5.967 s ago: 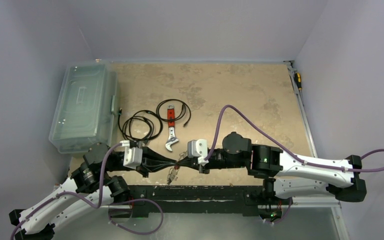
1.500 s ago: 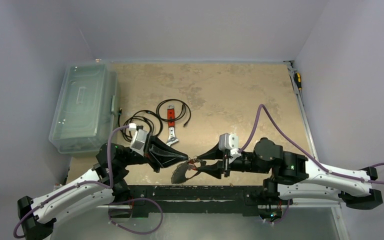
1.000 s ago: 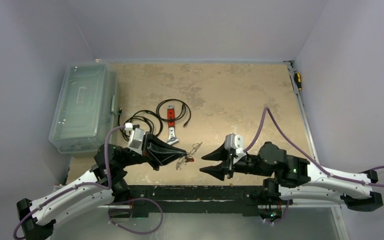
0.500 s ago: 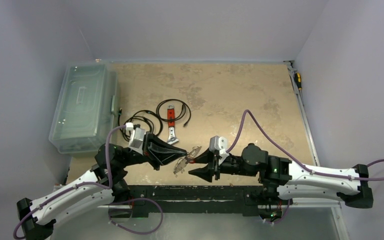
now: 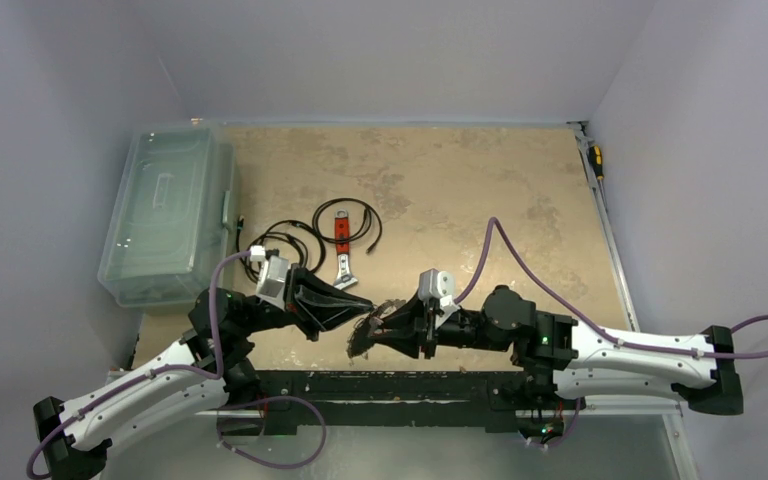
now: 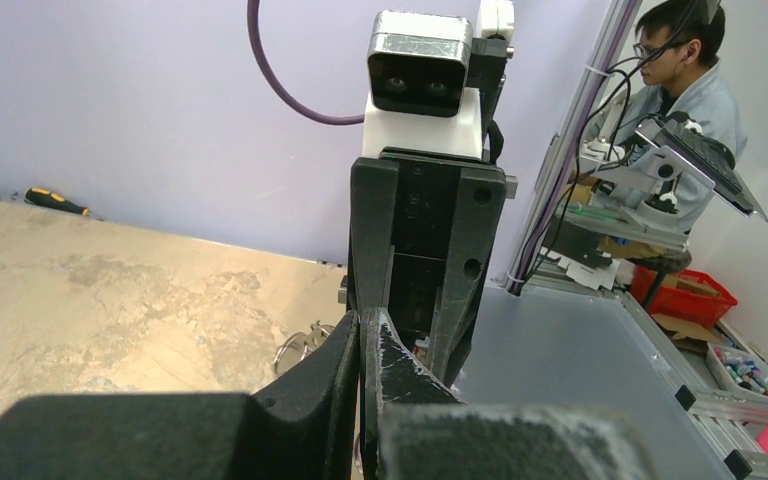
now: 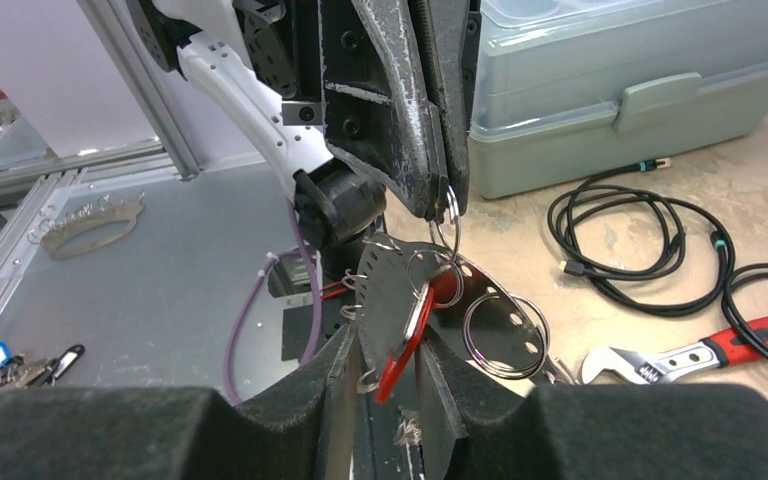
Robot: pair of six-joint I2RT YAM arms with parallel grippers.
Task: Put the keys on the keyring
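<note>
Red tag between right jaws: wrist view only.

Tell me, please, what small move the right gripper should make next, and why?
Probably close the right gripper firmly on the red tag: its fingers straddle the tag, whether gripping is unclear, while the shut left gripper pinches the small ring above.

Table: flat tan top, mottled with darker worn patches; metal strip along its right edge. Far left: translucent grey-green lidded box, long side running front to back. Just right of it: black cables in loose coils; red-handled wrench beside them, handle lying across one cable loop. Far right corner: yellow-and-black screwdriver on the edge strip.
</note>
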